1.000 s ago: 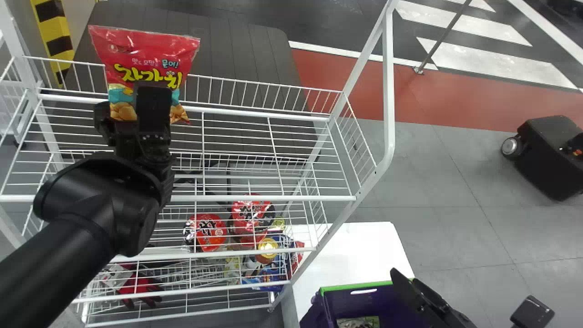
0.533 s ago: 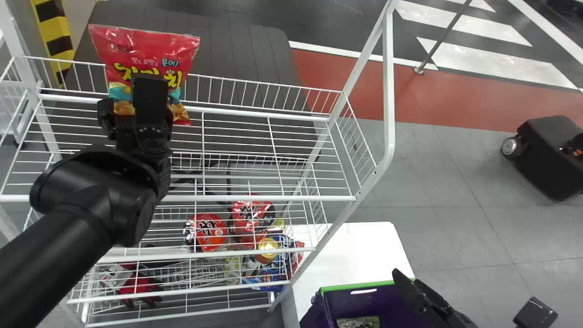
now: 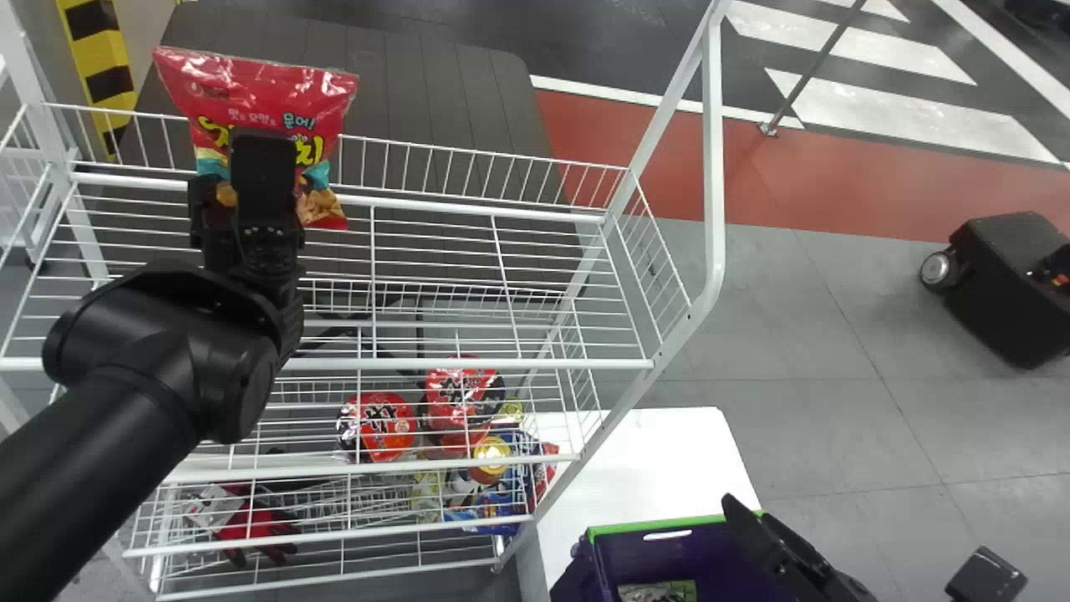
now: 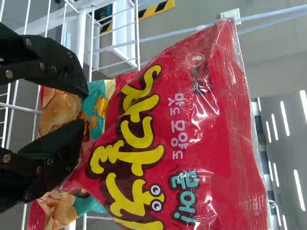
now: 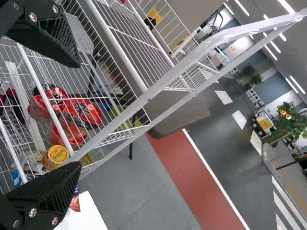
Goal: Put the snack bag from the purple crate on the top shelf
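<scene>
Firmly, my left gripper (image 4: 85,106) pinches the snack bag (image 3: 251,94) low; it rises upright beyond, near the top shelf (image 3: 501,211)'s back edge.

red snack bag (image 3: 259,88) | glossy, crinkled | held upright | near top shelf (image 3: 501,364)

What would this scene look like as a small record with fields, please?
Left claw: shut on the snack bag
Bag: red, upright, lower part gripped
Place: at the left part of the top shelf; contact cannot be told
Right claw: open, nothing between its fingers
Purple crate: at the robot's right, a patterned item inside
Lower in rack: red-lidded cups
Beside rack: white table
</scene>
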